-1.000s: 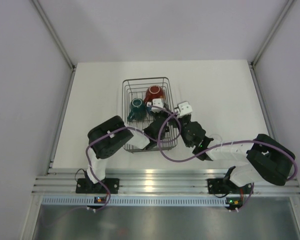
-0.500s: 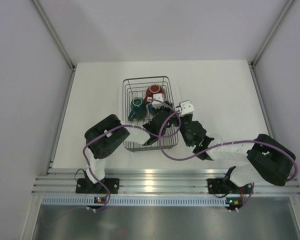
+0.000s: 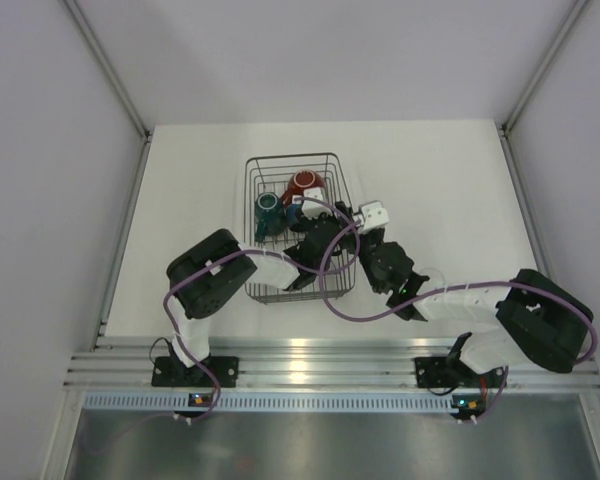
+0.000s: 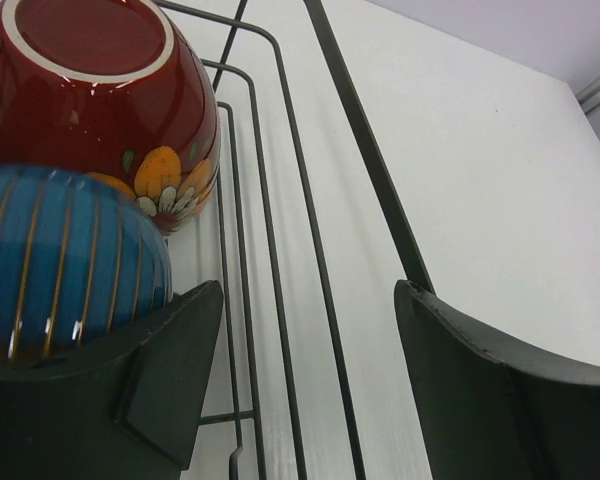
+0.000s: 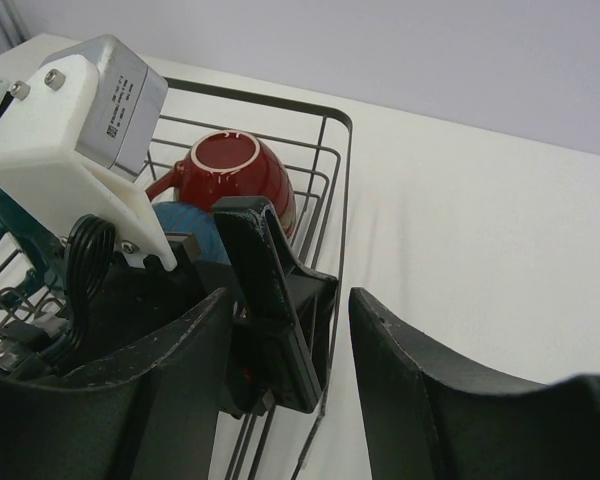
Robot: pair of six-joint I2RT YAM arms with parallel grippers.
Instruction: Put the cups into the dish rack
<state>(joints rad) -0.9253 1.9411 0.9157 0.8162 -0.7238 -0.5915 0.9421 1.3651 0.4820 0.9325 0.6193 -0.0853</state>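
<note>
The dish rack [image 3: 252, 180] is a dark wire basket at mid-table. Inside it, a red patterned cup [image 4: 100, 100] lies bottom-up. A dark-blue striped cup [image 4: 65, 260] sits against it, and a teal mug [image 3: 267, 207] stands to their left. My left gripper [image 4: 310, 370] is inside the rack with its jaws open. Only rack wires show between them, and the blue cup rests just outside the left finger [image 4: 170, 370]. My right gripper [image 5: 290, 300] hovers open at the rack's right rim [image 5: 335, 200], just behind the left gripper's finger [image 5: 270, 290], holding nothing.
The red cup [image 5: 235, 175] and the blue cup [image 5: 195, 235] crowd the rack's far half. White tabletop [image 3: 440, 180] stretches right of the rack. Purple cables [image 3: 330, 300] loop over the rack's near edge, and grey walls enclose the table.
My left gripper has opened and let go of the blue cup, which now rests in the rack beside the red cup. The teal mug shifted slightly. The right gripper stayed put.
</note>
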